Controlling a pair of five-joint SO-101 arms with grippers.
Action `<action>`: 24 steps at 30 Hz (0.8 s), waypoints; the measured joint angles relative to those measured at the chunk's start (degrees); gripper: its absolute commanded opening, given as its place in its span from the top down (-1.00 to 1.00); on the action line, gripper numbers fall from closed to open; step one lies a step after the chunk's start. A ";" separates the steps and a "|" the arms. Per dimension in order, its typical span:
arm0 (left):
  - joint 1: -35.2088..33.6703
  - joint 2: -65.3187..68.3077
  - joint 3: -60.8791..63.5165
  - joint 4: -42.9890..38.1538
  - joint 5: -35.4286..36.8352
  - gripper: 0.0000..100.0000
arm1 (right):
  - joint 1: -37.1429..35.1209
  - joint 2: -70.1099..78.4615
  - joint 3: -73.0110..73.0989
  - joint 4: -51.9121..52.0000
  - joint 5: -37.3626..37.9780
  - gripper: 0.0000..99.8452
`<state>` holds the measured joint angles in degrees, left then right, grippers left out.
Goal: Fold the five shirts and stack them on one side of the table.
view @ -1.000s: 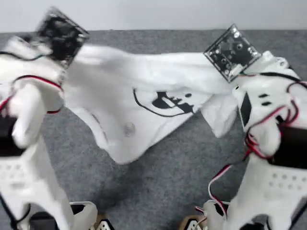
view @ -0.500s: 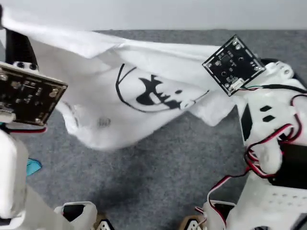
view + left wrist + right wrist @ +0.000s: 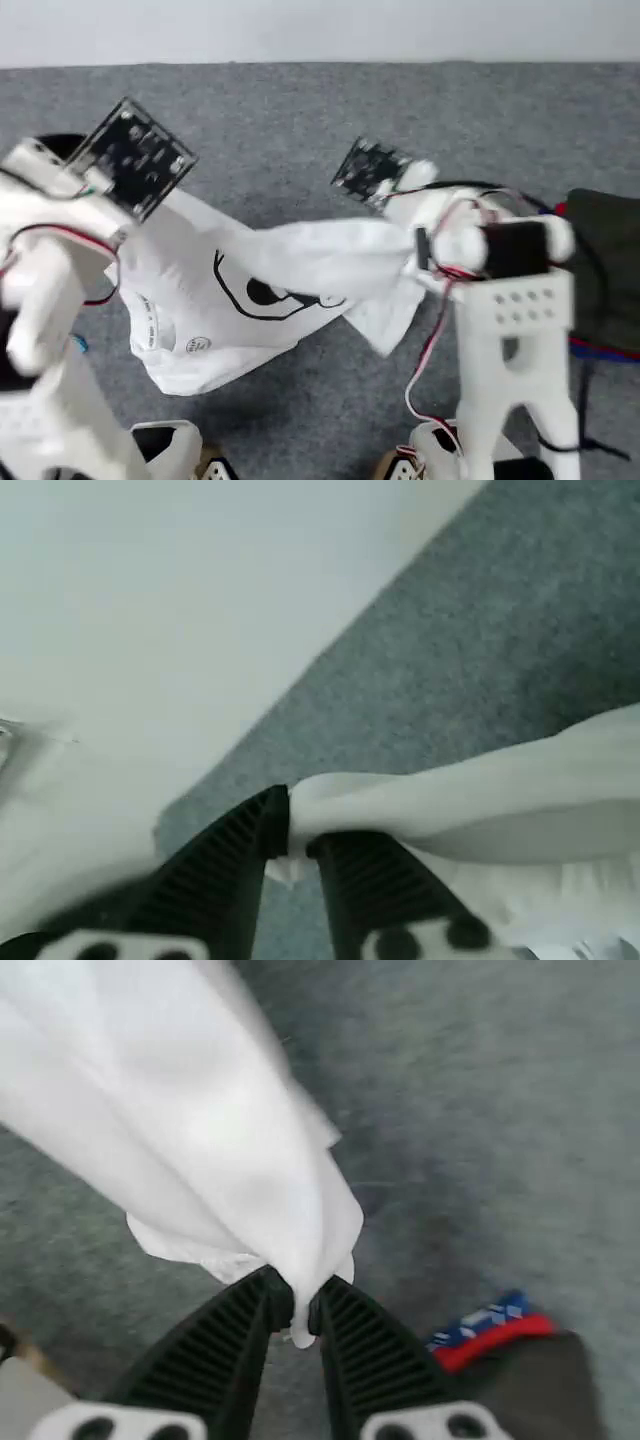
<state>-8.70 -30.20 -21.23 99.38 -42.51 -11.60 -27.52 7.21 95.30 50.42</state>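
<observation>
A white shirt [image 3: 240, 290] with a black round print hangs between both arms over the grey table, its lower part bunched near the front left. My left gripper [image 3: 295, 845] is shut on one edge of the white shirt [image 3: 470, 800], held up above the table. At the other end my right gripper [image 3: 300, 1310] is shut on a gathered corner of the white shirt [image 3: 200, 1130], which drapes away from the fingers. In the high view the left arm [image 3: 60, 260] stands at the left and the right arm [image 3: 480, 260] at the middle right.
A dark folded garment [image 3: 605, 270] with a red and blue edge [image 3: 485, 1335] lies at the right side of the grey table [image 3: 300, 120]. A small blue item [image 3: 76, 344] peeks out by the left arm's base. A pale wall runs behind the table.
Both arms have swung the shirt from the far side toward the front left. The right arm moved left and inward; the shirt now hangs lower and more bunched.
</observation>
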 measured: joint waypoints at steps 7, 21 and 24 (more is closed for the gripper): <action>0.00 0.00 23.03 -2.11 0.00 0.97 | -0.35 7.82 13.71 -11.78 -2.90 0.98; 0.00 0.09 60.84 -30.33 0.35 0.97 | -0.18 26.29 15.91 -31.82 -3.96 0.68; 0.00 0.09 62.77 -32.44 0.35 0.97 | -0.35 26.55 13.54 -30.51 -8.79 0.60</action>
<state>-8.70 -30.11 41.54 66.95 -42.15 -11.96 -0.97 20.75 64.79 41.63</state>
